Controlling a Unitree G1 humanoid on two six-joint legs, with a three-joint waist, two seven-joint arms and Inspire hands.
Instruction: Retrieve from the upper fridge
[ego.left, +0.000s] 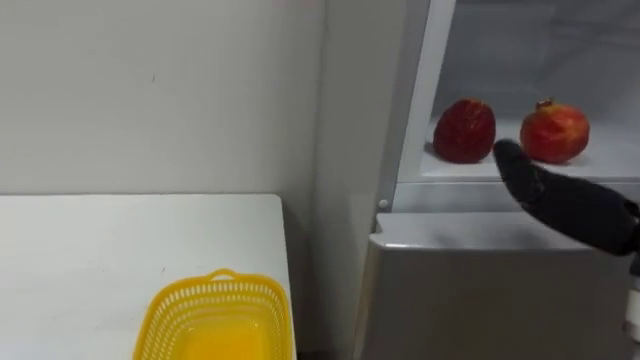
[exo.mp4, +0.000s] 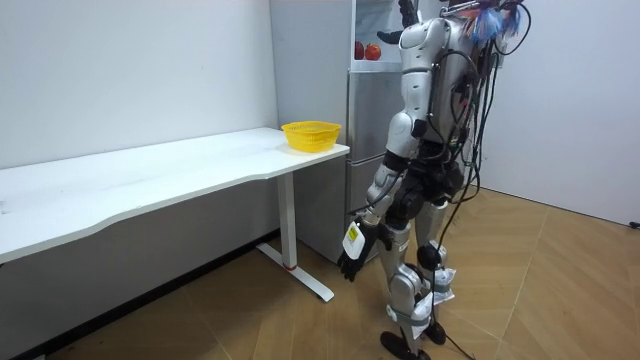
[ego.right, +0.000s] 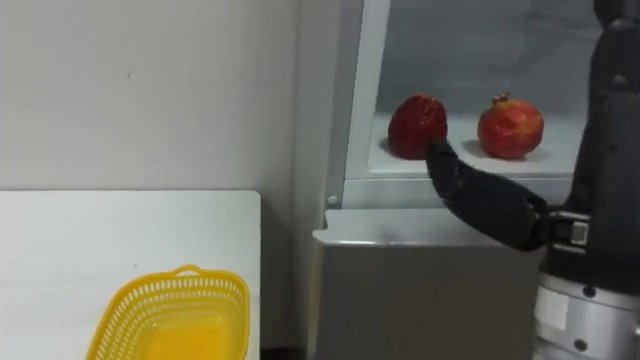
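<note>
Reach in progress at the open fridge (ego.left: 480, 290): right hand (ego.left: 545, 192), fingers straight and empty, tips up and still short of the dark fruit (ego.left: 464, 130) near a pomegranate (ego.left: 554, 132) on the upper shelf (ego.left: 612, 160), probably next to curl round it; left hand (exo.mp4: 352, 262) hangs slack.

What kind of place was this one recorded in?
Probably a plain room set up as a kitchen corner: a fridge open at the top with two red fruits inside, beside a white table carrying a yellow basket.

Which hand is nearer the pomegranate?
Right. The right hand is raised in front of the fridge, short of the pomegranate; the left hand hangs far below, at its side.
</note>
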